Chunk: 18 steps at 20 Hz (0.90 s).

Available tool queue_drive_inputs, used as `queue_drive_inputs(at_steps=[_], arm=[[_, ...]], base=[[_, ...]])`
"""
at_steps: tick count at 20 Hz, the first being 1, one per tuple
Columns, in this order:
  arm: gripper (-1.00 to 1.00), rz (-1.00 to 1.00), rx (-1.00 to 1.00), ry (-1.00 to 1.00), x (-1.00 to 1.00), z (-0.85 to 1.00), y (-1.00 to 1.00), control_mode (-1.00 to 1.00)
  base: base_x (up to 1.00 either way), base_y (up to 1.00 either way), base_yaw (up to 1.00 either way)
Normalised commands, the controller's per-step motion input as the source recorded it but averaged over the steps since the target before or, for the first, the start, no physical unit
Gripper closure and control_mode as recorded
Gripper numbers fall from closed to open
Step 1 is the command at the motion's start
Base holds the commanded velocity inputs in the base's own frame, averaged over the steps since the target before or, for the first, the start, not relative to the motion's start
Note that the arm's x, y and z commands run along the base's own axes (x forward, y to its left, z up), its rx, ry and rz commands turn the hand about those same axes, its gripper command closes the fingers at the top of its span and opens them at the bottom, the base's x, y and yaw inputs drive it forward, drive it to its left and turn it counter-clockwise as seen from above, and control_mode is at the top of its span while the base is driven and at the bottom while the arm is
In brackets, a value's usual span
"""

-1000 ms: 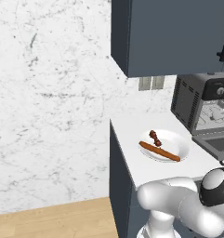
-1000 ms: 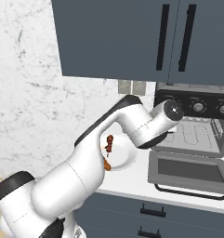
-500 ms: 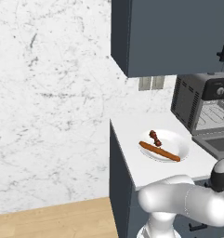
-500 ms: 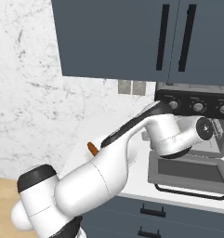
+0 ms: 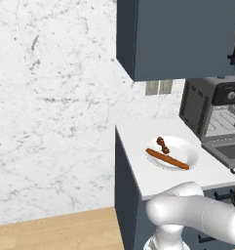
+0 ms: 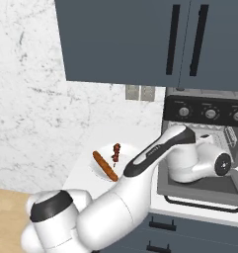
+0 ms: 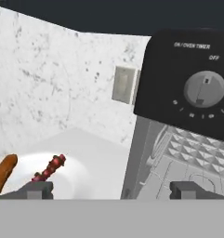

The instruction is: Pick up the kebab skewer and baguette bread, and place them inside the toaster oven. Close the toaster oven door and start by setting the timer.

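Counter (image 5: 138, 141) plate (image 5: 187, 149) clear leftward; hand view reads timer dial (image 7: 205, 89).

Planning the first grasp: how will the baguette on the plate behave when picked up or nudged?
The baguette bread looks long, slim and straight, so probably stiff yet light. Its rounded shape may roll on the smooth white plate. Gripped off-centre, it would likely tilt, possibly bumping the kebab skewer.

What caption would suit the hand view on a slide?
Open gripper facing the toaster oven, with the kebab skewer and baguette waiting on a white plate.
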Motion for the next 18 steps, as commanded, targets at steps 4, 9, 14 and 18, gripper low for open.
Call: queue_drive_inputs(at_steps=[4,9,14,18], arm=[[-1.0,-0.01,0.0,-0.08,0.48,-0.08,-0.22,-1.0],[-1.0,0.0,0.0,-0.02,0.13,-0.18,-0.39,-1.0],[-1.0,-0.01,0.0,0.0,0.32,-0.07,-0.27,-1.0],[-1.0,-0.01,0.0,0.01,0.33,-0.06,-0.14,-1.0]], base=[[0.0,0.0,0.0],[0.0,0.0,0.0],[0.0,0.0,0.0],[0.0,0.0,0.0]])
